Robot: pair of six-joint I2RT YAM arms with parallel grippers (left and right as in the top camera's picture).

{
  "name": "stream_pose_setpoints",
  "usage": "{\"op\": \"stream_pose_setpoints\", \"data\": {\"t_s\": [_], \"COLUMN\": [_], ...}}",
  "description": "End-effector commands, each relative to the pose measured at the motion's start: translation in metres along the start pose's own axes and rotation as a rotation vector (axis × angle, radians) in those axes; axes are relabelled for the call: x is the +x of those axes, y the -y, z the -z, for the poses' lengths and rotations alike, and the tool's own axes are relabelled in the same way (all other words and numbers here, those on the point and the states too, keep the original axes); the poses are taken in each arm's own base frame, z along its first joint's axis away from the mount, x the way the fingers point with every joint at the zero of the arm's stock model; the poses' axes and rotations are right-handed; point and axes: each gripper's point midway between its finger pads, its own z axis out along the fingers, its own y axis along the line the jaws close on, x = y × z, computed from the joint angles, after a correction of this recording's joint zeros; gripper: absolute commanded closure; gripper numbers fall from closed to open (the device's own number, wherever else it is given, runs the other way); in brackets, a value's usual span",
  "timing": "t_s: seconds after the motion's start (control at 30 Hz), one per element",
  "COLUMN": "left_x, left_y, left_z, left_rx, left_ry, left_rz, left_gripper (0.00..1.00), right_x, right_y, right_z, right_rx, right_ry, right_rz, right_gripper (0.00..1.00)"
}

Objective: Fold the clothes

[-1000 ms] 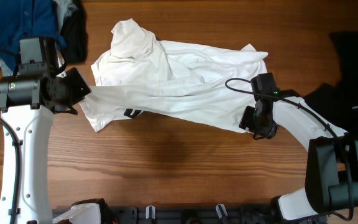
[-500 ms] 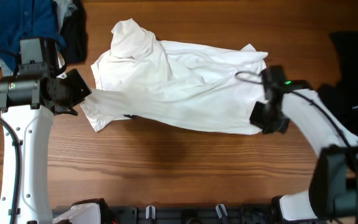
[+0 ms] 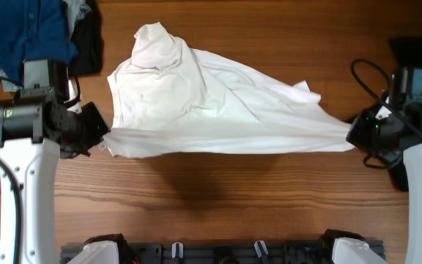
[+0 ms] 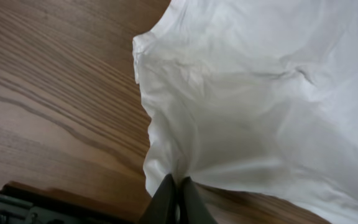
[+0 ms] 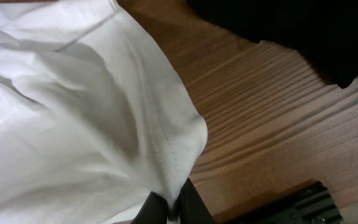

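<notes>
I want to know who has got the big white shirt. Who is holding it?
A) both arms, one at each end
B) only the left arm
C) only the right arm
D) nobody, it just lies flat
A: the left gripper and the right gripper each pinch one end of the white shirt, which hangs stretched between them over the table.

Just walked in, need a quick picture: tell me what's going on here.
Two robot arms hold a white shirt stretched across the table. The left gripper is shut on its left edge, the right gripper on its right edge. A blue garment and a black garment lie aside, unfolded.
</notes>
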Motion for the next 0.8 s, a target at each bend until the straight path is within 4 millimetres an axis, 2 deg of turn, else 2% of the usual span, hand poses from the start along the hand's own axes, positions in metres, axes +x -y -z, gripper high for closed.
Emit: {"op": "stream_pose_setpoints", "data": {"t_s": [0.0, 0.13, 0.23, 0.33, 0.5, 0.6, 0.77], "left_x": [0.022, 0.046, 0.047, 0.031, -0.010, -0.023, -0.027], "left_y": [0.009, 0.014, 0.022, 0.025, 0.023, 0.028, 0.028], "left_z": [0.017, 0.018, 0.016, 0.011, -0.009, -0.029, -0.069], "left_rx": [0.054, 0.037, 0.037, 0.013, -0.082, -0.098, -0.159], "left_ry": [-0.017, -0.089, -0.082, -0.023, 0.072, 0.046, -0.061], "left_rz": [-0.050, -0.114, -0.151, -0.172, -0.111, -0.107, -0.107], "left_gripper": [0.96, 0.96, 0.96, 0.96, 0.96, 0.96, 0.96], "right_x": [0.002, 0.001, -0.001, -0.006, -0.019, -0.028, -0.035], "right_y": [0.005, 0.013, 0.014, 0.013, 0.009, 0.007, -0.005], "right_z": [0.008, 0.007, 0.005, -0.002, -0.025, -0.045, -0.078], "right_rx": [-0.016, -0.008, -0.003, 0.000, 0.012, 0.022, -0.019], "right_ry": [0.001, -0.004, -0.010, -0.019, -0.065, -0.103, -0.180], "right_rz": [0.022, 0.029, 0.029, 0.030, 0.030, 0.032, 0.077], "right_gripper": [0.96, 0.96, 0.96, 0.96, 0.96, 0.96, 0.96]}}
